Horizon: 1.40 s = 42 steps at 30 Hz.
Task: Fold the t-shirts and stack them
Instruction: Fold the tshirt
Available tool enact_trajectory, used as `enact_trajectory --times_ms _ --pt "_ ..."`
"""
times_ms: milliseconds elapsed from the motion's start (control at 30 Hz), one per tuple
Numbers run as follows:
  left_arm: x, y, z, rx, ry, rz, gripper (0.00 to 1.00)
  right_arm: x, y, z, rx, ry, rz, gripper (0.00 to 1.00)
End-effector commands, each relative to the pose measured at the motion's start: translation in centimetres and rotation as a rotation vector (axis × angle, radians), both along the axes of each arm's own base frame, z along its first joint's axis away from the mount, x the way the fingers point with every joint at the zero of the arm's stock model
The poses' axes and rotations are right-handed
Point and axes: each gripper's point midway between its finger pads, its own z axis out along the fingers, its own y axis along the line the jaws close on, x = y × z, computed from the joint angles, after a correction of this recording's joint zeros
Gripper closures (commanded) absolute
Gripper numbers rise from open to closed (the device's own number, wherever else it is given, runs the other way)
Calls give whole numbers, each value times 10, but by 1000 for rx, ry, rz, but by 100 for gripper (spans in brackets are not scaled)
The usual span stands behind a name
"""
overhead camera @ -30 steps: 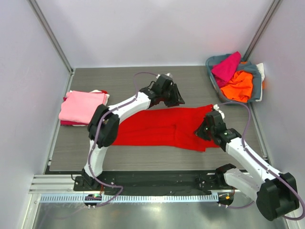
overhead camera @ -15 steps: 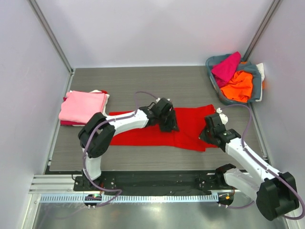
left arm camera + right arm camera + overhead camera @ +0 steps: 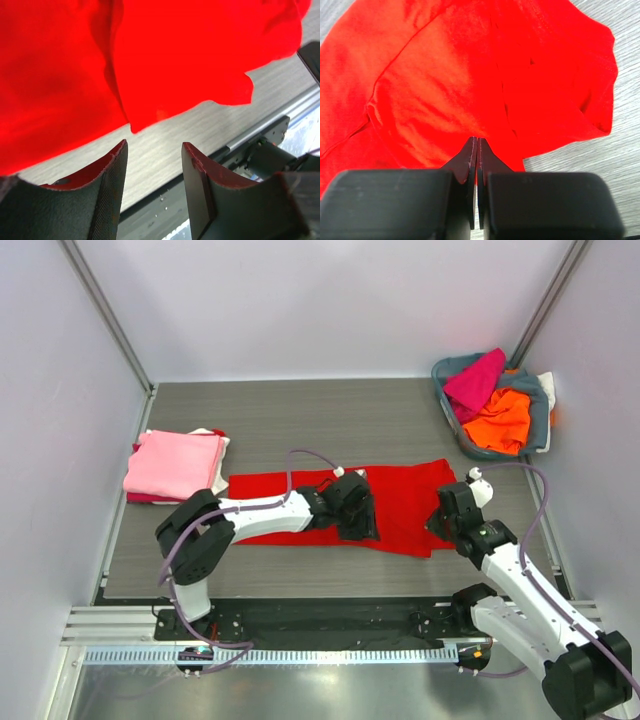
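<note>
A bright red t-shirt point(image 3: 400, 498) lies spread flat across the middle of the table. It fills the upper part of the left wrist view point(image 3: 175, 55) and most of the right wrist view point(image 3: 470, 75). My left gripper point(image 3: 362, 530) is open and empty point(image 3: 154, 150) at the shirt's near edge, over bare table. My right gripper point(image 3: 436, 518) is shut point(image 3: 477, 141) with its tips at the shirt's right part; no cloth shows between the jaws. A folded pink t-shirt point(image 3: 175, 462) tops a stack at the left, over magenta and white ones.
A grey-blue basket point(image 3: 541, 412) at the back right holds a magenta shirt point(image 3: 475, 380), an orange shirt point(image 3: 497, 420) and a white one point(image 3: 547, 385). The metal rail point(image 3: 300, 620) runs along the table's near edge. Walls close in the left, right and back.
My left gripper has moved from the shirt's far edge across it to its near edge. My right gripper has drawn back to the right. The red shirt lies as before.
</note>
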Motion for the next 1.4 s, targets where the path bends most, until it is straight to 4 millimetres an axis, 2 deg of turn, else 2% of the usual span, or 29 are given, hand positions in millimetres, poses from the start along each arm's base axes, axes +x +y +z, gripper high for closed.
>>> enact_trajectory --times_ms 0,267,400,667,700,800,867,1100,1167,1200,1300,1367 --pt "9 -11 1 -42 -8 20 52 3 -5 3 -26 -9 -18 96" --pt "9 -18 -15 -37 18 19 56 0 -6 -2 -20 -4 -29 96" --pt "7 -22 -18 -62 32 17 63 0 -6 -1 -22 -9 -30 96" --pt "5 -24 -17 -71 33 10 79 -1 -7 -2 -25 -6 -35 96" --pt "5 -23 -18 -68 32 12 86 -1 -7 -2 -26 -3 -35 96" --pt "5 -19 -17 -64 28 19 98 -2 -8 -4 -26 2 -37 96" --pt "4 -16 -18 -55 24 22 100 -2 -7 -4 -25 3 -36 96" --pt "2 -10 -17 -38 22 19 100 -3 -7 -5 -20 5 -35 96" --pt "3 -7 -17 -17 20 22 90 -3 -7 -5 -19 5 -38 96" --pt "3 -6 -17 -12 17 18 77 -3 -7 -5 -17 4 -36 96" --pt "3 -9 -18 -13 24 15 68 -4 -7 -6 -17 7 -38 96" --pt "4 -10 -20 -10 26 15 67 -3 -7 -5 -18 6 -36 96"
